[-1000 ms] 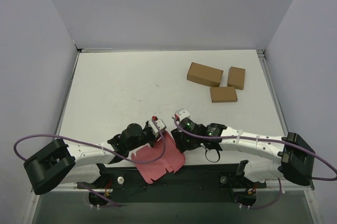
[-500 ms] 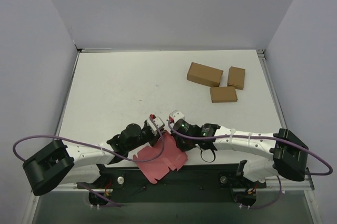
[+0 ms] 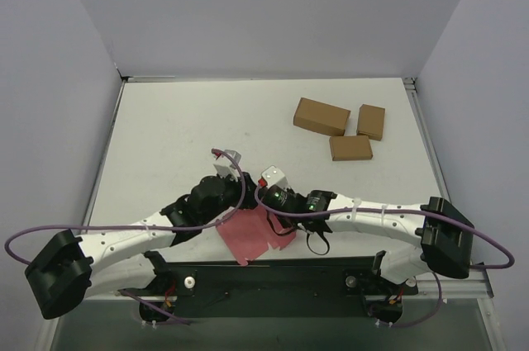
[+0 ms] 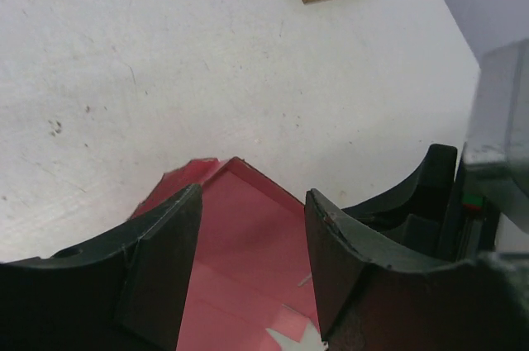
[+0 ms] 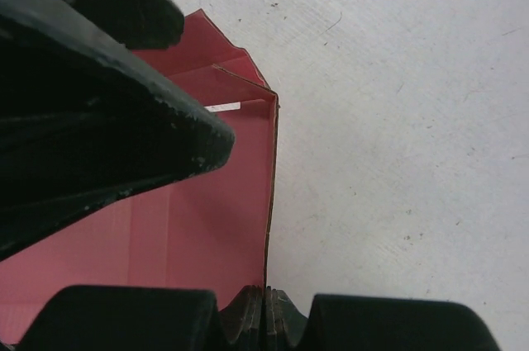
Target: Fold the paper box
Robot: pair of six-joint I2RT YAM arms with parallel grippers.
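Your paper box (image 3: 248, 239) sits at the table's (image 3: 173, 132) near edge, between both arms. Since a second ago the right gripper (image 5: 264, 310) has clamped onto its edge. The left gripper (image 4: 252, 202) has let go, jaws wide, and hangs over it, hiding part of it. Three brown boxes (image 3: 321, 116) sit further back, right of centre, close together.

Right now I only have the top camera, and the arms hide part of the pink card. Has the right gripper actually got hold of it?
Observer: Yes. The right wrist view shows the right gripper shut on a folded-up edge of the paper box.
Operator: And the left one?
Observer: The left wrist view shows the left gripper open. The card's raised corner shows in its gap, and nothing is pinched.
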